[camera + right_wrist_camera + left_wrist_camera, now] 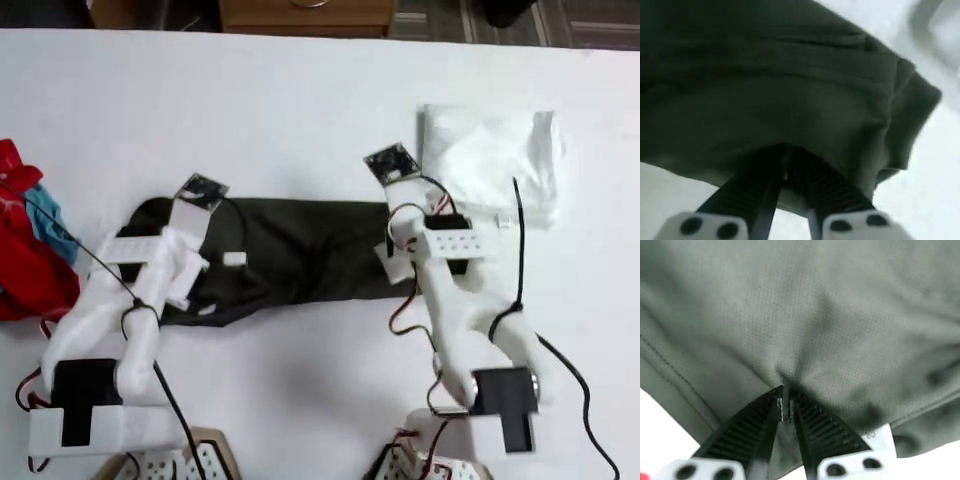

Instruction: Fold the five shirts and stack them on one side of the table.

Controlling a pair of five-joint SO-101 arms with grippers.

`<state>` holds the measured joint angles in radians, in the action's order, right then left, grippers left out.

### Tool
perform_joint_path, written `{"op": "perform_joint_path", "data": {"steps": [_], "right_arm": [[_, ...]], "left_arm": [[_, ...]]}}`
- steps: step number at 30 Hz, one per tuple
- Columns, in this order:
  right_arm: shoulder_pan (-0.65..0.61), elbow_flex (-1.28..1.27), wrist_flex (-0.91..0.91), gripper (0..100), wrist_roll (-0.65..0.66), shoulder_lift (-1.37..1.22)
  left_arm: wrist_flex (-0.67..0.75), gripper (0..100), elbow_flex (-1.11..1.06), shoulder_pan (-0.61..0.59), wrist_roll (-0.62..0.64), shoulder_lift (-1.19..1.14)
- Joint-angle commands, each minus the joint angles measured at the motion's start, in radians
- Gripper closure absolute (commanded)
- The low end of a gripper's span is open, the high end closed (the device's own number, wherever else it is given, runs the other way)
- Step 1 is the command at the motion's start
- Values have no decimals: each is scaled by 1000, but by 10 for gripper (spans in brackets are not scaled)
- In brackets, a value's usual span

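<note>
a dark shirt [300,250] is laid across the middle of the worktop [300,90], its ends clamped by the left fingers [780,408] and right fingers [782,169]. a white shirt [490,160] is set near the far right corner, red shirts [25,262] at the left edge.

High view looks down over white table [300,100]. Wrist views look past left gripper [785,402] and right gripper [786,160], close on dark olive knit shirt [300,255]; all share it.
</note>
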<state>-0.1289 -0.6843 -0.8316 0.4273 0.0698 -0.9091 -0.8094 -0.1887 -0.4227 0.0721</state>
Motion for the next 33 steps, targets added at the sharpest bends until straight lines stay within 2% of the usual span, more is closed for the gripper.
{"op": "perform_joint_path", "data": {"steps": [1, 6, 11, 15, 19, 22, 25, 29, 33], "right_arm": [[4, -5, 8, 979, 12, -61], [-7, -9, -179, 979, 68, -44], [30, -12, -300, 979, 143, 130], [24, -9, -314, 979, 141, 291], [-65, 6, -289, 979, 121, 377], [-140, 38, -236, 979, -14, 363], [-231, 77, -177, 979, -127, 294], [-351, 184, -176, 979, -170, 148], [-463, 285, -176, 979, -178, 1]], "left_arm": [[26, 974, 10, -8, 6, -6], [-2, 974, 24, -6, 5, 2], [-160, 974, 133, -8, 5, 2], [-301, 974, 246, -9, 5, 2], [-434, 974, 377, -15, 58, 3], [-508, 974, 460, -72, 103, 49], [-519, 975, 479, -183, 101, 141], [-519, 975, 478, -351, 91, 241], [-519, 975, 464, -450, 23, 265]]}}
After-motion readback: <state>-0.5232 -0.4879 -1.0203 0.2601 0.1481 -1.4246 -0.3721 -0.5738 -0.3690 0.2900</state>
